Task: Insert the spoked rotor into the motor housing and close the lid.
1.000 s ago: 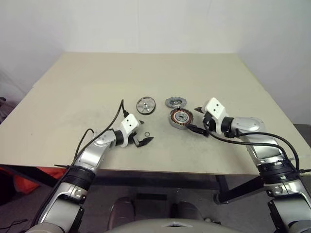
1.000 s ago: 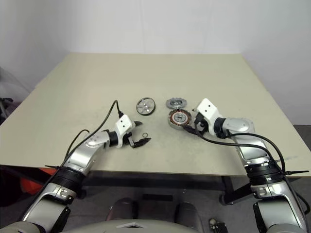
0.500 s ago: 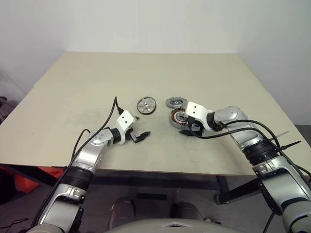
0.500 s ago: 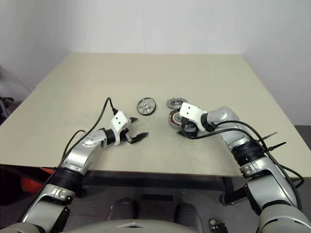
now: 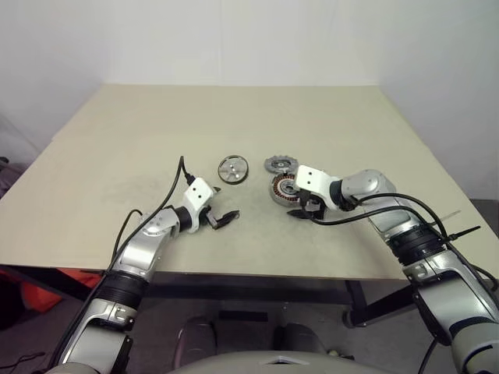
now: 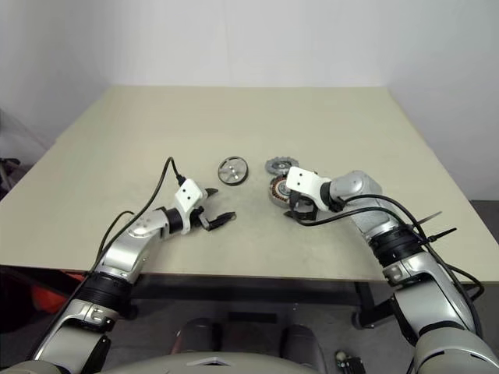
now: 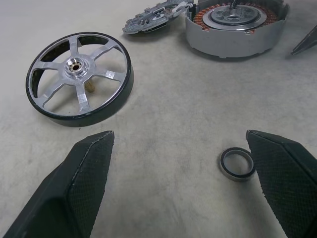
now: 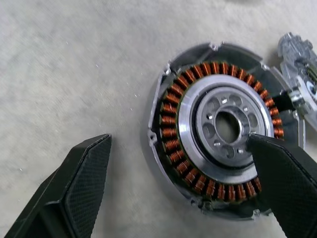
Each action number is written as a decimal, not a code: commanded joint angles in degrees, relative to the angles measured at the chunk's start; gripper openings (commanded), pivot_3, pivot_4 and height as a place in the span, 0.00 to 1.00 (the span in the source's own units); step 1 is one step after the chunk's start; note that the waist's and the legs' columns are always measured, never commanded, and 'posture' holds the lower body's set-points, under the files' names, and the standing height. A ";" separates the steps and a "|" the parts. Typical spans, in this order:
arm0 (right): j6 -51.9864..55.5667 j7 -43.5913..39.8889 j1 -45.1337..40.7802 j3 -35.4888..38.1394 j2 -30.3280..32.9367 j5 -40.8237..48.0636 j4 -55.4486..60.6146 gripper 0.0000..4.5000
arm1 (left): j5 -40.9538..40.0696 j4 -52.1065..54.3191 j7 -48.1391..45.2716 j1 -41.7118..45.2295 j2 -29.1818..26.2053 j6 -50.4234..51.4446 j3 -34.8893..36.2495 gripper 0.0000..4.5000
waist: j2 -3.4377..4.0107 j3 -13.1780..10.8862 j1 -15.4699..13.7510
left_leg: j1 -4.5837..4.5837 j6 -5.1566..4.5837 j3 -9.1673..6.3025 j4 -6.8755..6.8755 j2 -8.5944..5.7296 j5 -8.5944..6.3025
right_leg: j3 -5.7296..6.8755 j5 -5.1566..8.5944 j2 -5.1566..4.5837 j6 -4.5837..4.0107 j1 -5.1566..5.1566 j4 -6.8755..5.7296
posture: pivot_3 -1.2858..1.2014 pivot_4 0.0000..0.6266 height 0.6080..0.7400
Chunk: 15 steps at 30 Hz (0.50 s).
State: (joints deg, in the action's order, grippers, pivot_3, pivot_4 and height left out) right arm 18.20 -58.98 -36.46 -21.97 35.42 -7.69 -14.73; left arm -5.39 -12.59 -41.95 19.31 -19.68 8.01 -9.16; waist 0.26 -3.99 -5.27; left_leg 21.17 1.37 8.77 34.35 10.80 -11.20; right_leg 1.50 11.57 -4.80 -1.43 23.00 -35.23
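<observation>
On a beige table (image 5: 117, 156), the opening step is in hand: nothing is assembled yet. The right gripper (image 8: 178, 198), jaws wide apart and empty, hangs over the motor housing (image 8: 218, 129). The left gripper (image 7: 183, 183), also empty with jaws apart, faces the spoked rotor (image 7: 79, 77), which it would likely need to grasp next. The lid (image 5: 281, 164) lies just behind the housing. The left wrist view reveals a small ring (image 7: 237, 163); the right wrist view reveals copper windings.

Bright, even light from overhead, and the desk (image 5: 140, 156) looks flat and matte, no glare. Soft short shadows sit under the spoked rotor (image 7: 79, 78). Wrist views are crisp on the copper windings, though the near fingers (image 8: 69, 193) go slightly soft.
</observation>
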 commanded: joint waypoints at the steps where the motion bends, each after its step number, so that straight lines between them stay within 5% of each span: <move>1: -0.25 -0.01 -0.43 0.94 -0.41 0.18 2.33 1.00 | 0.03 1.80 0.45 0.05 0.06 -0.51 0.27 1.00 | 0.00 0.00 -0.09 | 0.00 0.00 0.00 0.00 0.01 0.00 | 0.00 0.00 0.01 0.00 0.00 0.00 | 0.52 0.00 1.00; 15: -0.13 -0.84 -0.48 0.51 -0.69 -0.61 0.12 1.00 | 0.08 1.21 0.64 0.50 -0.18 -0.62 0.70 1.00 | 0.00 0.00 -0.10 | 0.00 0.01 0.00 0.00 0.00 0.01 | 0.00 0.00 0.01 -0.01 0.00 -0.01 | 0.52 0.00 1.00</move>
State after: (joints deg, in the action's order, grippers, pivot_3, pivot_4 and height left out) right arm 18.07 -59.26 -36.46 -21.98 34.63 -8.41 -15.53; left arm -5.27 -12.60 -41.58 19.03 -19.59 8.00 -9.20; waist 0.26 -3.99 -5.37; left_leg 21.17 1.38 8.77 34.35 10.80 -11.19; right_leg 1.49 11.57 -4.79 -1.44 23.00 -35.24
